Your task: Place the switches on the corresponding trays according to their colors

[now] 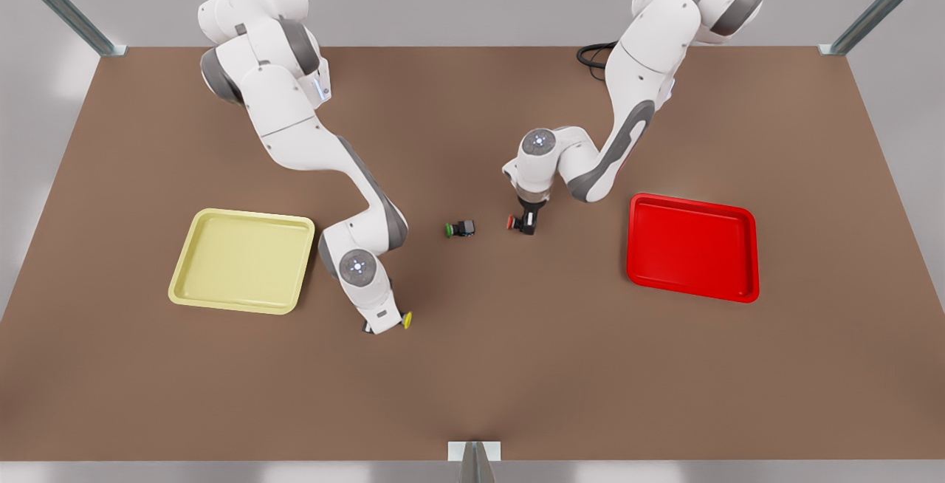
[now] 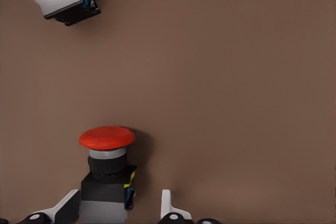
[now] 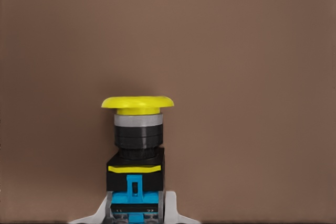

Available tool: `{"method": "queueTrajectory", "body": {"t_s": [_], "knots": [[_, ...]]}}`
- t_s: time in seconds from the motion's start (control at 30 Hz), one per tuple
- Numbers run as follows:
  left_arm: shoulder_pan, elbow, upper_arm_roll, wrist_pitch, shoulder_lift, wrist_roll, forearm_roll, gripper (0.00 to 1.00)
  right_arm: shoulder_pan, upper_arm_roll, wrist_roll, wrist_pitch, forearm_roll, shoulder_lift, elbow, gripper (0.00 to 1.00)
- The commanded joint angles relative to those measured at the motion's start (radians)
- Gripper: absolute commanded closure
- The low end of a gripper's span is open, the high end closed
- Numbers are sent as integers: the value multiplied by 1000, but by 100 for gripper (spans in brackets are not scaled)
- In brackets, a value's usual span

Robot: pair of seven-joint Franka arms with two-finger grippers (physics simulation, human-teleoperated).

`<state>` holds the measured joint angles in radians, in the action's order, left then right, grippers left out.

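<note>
left claw [image 2: 121,214] straddles the red-capped black push-button switch [image 2: 107,174] mid-tabletop [image 1: 472,365], fingers spread, one side still gapped; bright red square plastic tray [image 1: 692,247] lies well apart. right claw [image 3: 135,214] pinches the yellow-capped black switch [image 3: 136,150], beside the pale yellow square tray [image 1: 244,260]. risk: an off-centre close could twist the red switch; green-capped switch [image 1: 461,229] sits nearby.
</note>
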<state>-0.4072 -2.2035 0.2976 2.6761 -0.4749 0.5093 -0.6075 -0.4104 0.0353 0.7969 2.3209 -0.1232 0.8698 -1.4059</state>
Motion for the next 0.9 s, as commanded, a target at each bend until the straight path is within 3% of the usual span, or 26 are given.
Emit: {"method": "queueTrajectory", "body": {"t_s": [0.0, 0.17, 0.27, 0.37, 0.5, 0.53, 0.67, 0.73, 0.77, 0.8, 0.83, 0.87], "knots": [[-2, 2, 0, 1, -2, 0, -1, 23, 2, 0, -1, 0, -1, -6, -7, 57], [-18, 11, 0, 4, -14, 0, -1, 22, 111, 0, 1, -2, -1, -98, -111, 57], [-13, 10, 0, 2, -13, 0, -1, 42, 263, 0, 116, -2, 1, -196, -232, 57], [-10, 7, 0, 1, -4, 2, -3, 42, 432, -38, 370, -8, 2, -282, -329, 57], [-7, 2, 0, 1, -7, 0, -3, 42, 463, -95, 438, -167, 1, -351, -458, 56], [-7, 2, 0, 2, -10, 0, -3, 42, 466, -95, 449, -164, 2, -333, -453, 0], [-9, 2, 0, 2, -10, -5, -3, 48, 466, -95, 447, -167, 10, -333, -432, 0], [-7, 2, 0, 2, -7, -5, -3, 52, 460, -83, 441, -273, 10, -342, -319, 0], [-7, 2, 0, 2, -7, -3, -3, 53, 453, -23, 389, -484, 39, -331, -86, 0], [-4, 2, 0, 2, -7, -3, -3, 54, 400, -8, 77, -727, 114, -330, 119, 0], [-2, 2, 0, 2, -7, -3, -3, 54, 357, -8, -301, -848, 117, -322, 226, 0], [1, 2, 0, 2, -2, 0, -3, 54, 329, 6, -485, -871, 116, -337, 263, 0]]}}
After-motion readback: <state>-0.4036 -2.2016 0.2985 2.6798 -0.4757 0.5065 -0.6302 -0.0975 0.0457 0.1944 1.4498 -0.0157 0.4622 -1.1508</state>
